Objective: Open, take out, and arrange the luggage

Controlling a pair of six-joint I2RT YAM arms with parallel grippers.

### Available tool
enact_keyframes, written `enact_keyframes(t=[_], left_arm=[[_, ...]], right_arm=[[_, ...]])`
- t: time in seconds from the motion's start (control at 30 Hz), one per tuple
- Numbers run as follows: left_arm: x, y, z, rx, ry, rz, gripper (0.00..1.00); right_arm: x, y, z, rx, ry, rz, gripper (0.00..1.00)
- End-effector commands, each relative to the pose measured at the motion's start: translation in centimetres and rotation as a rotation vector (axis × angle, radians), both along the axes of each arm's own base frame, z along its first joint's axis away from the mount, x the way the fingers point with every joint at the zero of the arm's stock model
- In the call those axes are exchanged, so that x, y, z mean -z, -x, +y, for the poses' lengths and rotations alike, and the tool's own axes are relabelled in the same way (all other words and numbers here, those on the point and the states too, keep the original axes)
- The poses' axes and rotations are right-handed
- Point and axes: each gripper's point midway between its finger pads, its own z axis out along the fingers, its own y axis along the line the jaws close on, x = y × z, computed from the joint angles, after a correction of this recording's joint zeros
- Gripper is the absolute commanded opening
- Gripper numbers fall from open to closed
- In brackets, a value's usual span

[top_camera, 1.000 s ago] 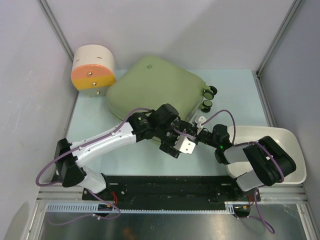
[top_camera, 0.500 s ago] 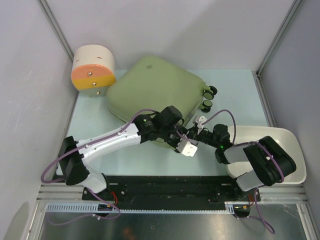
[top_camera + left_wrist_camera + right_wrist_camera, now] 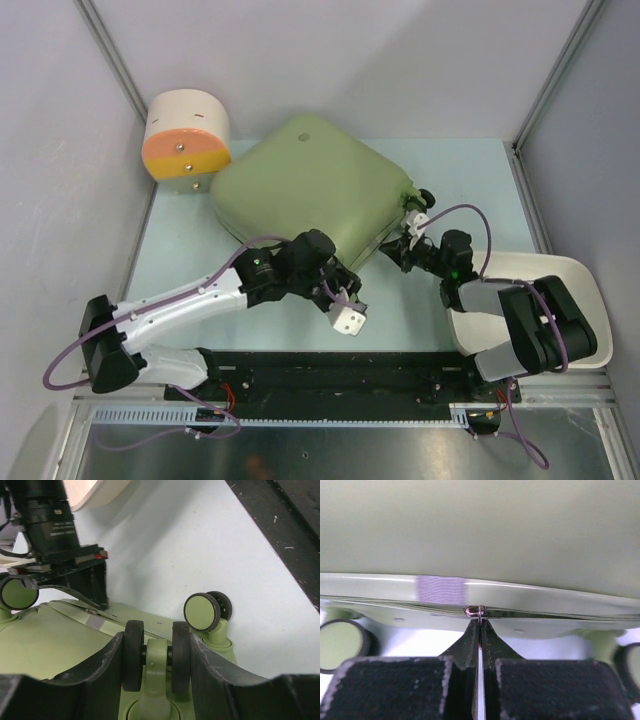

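Where the top external view looks down on the table (image 3: 470,170), the luggage (image 3: 310,185) lies flat at its middle, closed, its long axis running on a slant from the cream-and-orange drum (image 3: 187,135) at the far left to its wheeled end at the near right. That end points toward the white basin (image 3: 590,300) and the right arm. Both tools meet the wheeled edge: the left gripper (image 3: 345,285) at its near corner, the right gripper (image 3: 398,245) further along it and the nearer of the two to the seam. In the left wrist view, the left gripper stands about half open with its fingers (image 3: 107,665) flanking a twin wheel (image 3: 134,655). They appear to press on both discs, so the case looks pinned by that wheel, with a second wheel (image 3: 202,611) just beyond. In the right wrist view, the green shell fills the upper frame and the zip seam runs straight across, level with the fingertips and directly ahead of them. The right gripper is fully closed, nipping the thin metal zip pull (image 3: 476,611). Judging by this, the coming move turns on that seam's line: the pull should travel sideways along the edge, not away from it.
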Motion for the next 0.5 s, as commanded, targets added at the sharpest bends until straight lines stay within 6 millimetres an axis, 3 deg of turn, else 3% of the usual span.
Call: enact_keyframes(t=[0.0,0.07,0.2,0.3,0.47], left_arm=[[4.0,3.3,6.4,-0.035,-0.226,0.139,0.0],[4.2,3.6,6.9,-0.034,-0.232,0.144,0.0],[4.9,4.2,8.3,-0.028,-0.258,0.142,0.0],[5.5,4.6,9.0,-0.019,-0.275,0.14,0.0],[6.4,5.2,10.0,0.017,-0.301,0.132,0.0]], right_arm=[[-5.6,-5.2,-4.1,0.177,0.044,-0.238,0.0],[-5.5,-5.9,-5.2,0.206,0.097,-0.28,0.0],[-5.2,-8.0,-9.3,0.305,0.179,-0.353,0.0],[-6.2,-9.7,-12.2,0.35,0.203,-0.436,0.0],[-7.9,-11.8,-15.2,0.308,0.148,-0.522,0.0]])
